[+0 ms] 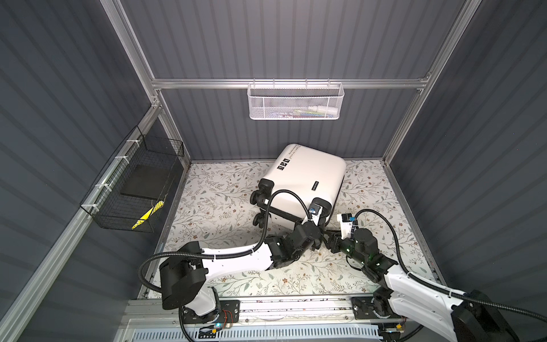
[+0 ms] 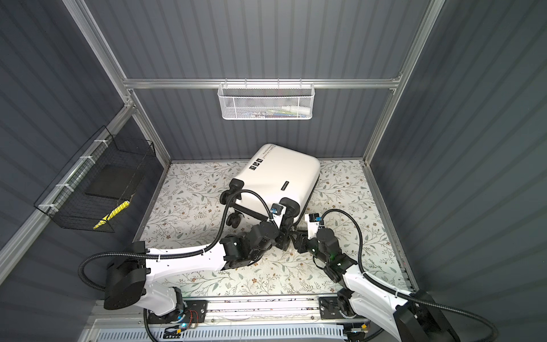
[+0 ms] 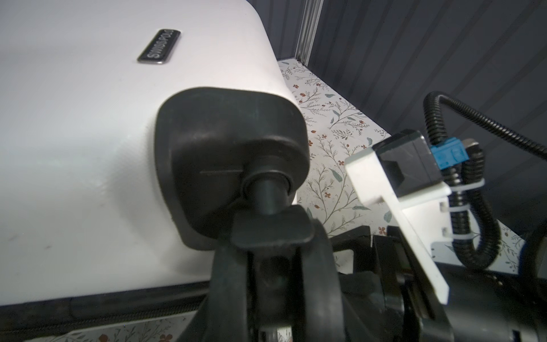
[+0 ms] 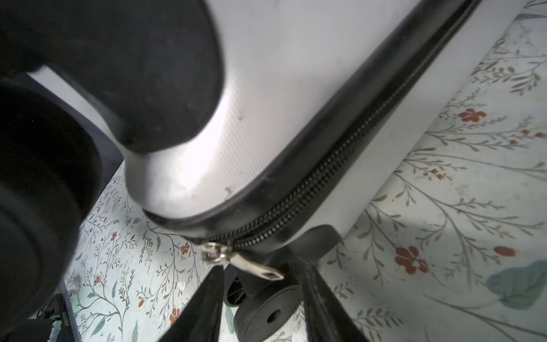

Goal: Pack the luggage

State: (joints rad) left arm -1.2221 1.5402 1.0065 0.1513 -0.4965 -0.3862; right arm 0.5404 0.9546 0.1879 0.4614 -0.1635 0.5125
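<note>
Right wrist view: right pincer (image 4: 262, 275) released, zipper pull (image 4: 257, 269) between its fingertips (image 4: 207, 296); unzipping the luggage (image 4: 296, 88) seems in hand; next, clench that pull.

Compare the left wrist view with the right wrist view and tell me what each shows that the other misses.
Left wrist only: the black rectangular brand badge and the right arm's white camera mount. Right wrist only: the silver zipper pull between the fingers of the open right gripper. Both: the white hard-shell luggage and floral table cover.
</note>
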